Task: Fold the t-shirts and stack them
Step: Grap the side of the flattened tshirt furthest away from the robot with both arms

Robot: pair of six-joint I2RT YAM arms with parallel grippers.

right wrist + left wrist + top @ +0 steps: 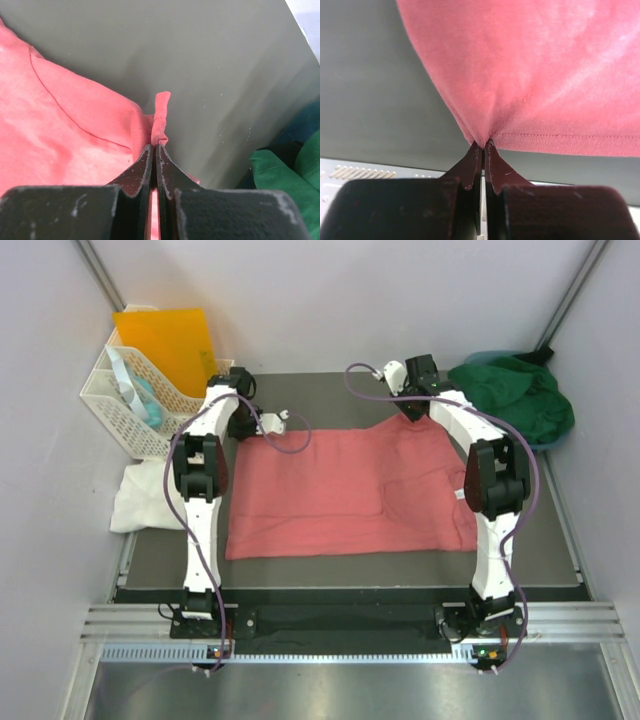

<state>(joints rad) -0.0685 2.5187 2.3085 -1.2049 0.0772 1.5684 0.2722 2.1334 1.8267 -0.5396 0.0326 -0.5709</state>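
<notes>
Lying spread across the middle of the dark worktop [330,568], the pink shirt [340,490] forms a rough rectangle, wider than it is deep. Its cloth is a soft salmon, mostly flat, with shallow wrinkles. A straight crease runs down its right half to a small step near the near edge. Its near edge is fairly straight; its far edge runs nearly level past the middle and rises only toward the far-right corner.

At the shirt's far-left corner, the left arm [200,500] reaches over, and the left jaws are clamped on the cloth. In the left wrist view the fabric gathers to a puckered point between the closed tips, and a stitched hem runs off to one side.

At the shirt's far-right corner, the right arm [490,500] does the same. The right jaws are pressed together on a narrow ridge of pink cloth that stands up just past the tips. A thin curved seam crosses the fabric beside them.

Beyond the pink shirt's far-right corner, the green shirt [515,395] sits in a crumpled heap. To the pink shirt's left, the white shirt [140,502] is bunched at the worktop's edge. Farther back on that side stand a basket [125,405] and an orange folder [170,340].
</notes>
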